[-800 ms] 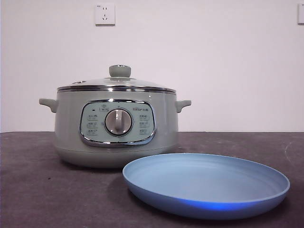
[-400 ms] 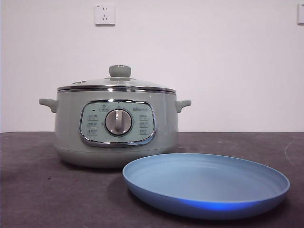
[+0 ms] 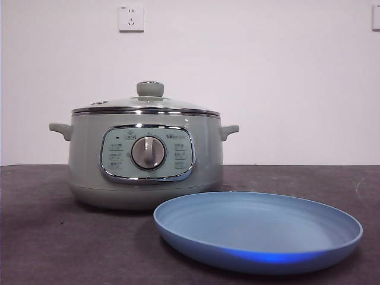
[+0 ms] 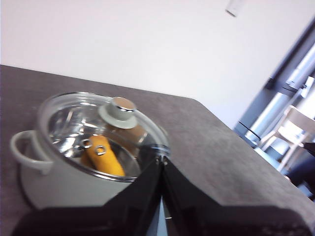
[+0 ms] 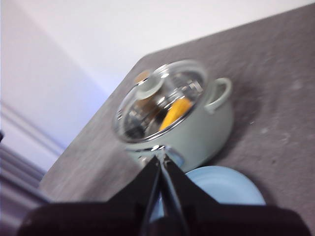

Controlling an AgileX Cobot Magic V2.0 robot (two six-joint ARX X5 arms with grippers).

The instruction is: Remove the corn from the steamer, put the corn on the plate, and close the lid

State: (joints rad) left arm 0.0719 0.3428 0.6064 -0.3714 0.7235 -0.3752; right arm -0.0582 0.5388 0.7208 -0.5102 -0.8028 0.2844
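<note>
The sage-green steamer point(image 3: 145, 163) stands on the dark table with its glass lid point(image 3: 145, 105) on, green knob up. The light-blue plate point(image 3: 258, 230) lies empty in front of it, to the right. The corn point(image 4: 105, 156) lies inside the steamer and shows yellow through the glass lid point(image 4: 101, 132) in the left wrist view; it also shows in the right wrist view point(image 5: 176, 112). My left gripper point(image 4: 160, 160) is shut and empty, above and short of the steamer point(image 4: 59, 177). My right gripper point(image 5: 161, 158) is shut and empty, high over the steamer point(image 5: 197, 132) and plate point(image 5: 224, 187).
A white wall with a socket point(image 3: 131, 18) stands behind the table point(image 3: 53, 237). The table's far edge and a window frame point(image 4: 290, 88) show in the left wrist view. Neither arm shows in the front view.
</note>
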